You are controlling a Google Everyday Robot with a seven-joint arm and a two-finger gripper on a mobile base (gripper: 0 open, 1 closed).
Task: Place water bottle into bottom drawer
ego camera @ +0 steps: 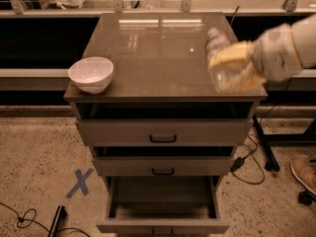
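Note:
The water bottle (pixel 222 63), clear and crinkled with its capped end up and to the left, is held above the right front part of the cabinet top (pixel 158 58). My gripper (pixel 236 65) comes in from the right on a white arm and is shut on the bottle, its yellowish fingers (pixel 232 54) wrapped around the bottle's body. The bottom drawer (pixel 163 206) stands pulled open at the foot of the cabinet, its inside bare, well below and left of the bottle.
A white bowl (pixel 91 74) sits at the top's left front corner. The top drawer (pixel 163 131) and middle drawer (pixel 162 166) stand slightly ajar. A blue tape X (pixel 79 182) and cables lie on the floor; a shoe (pixel 303 174) shows at right.

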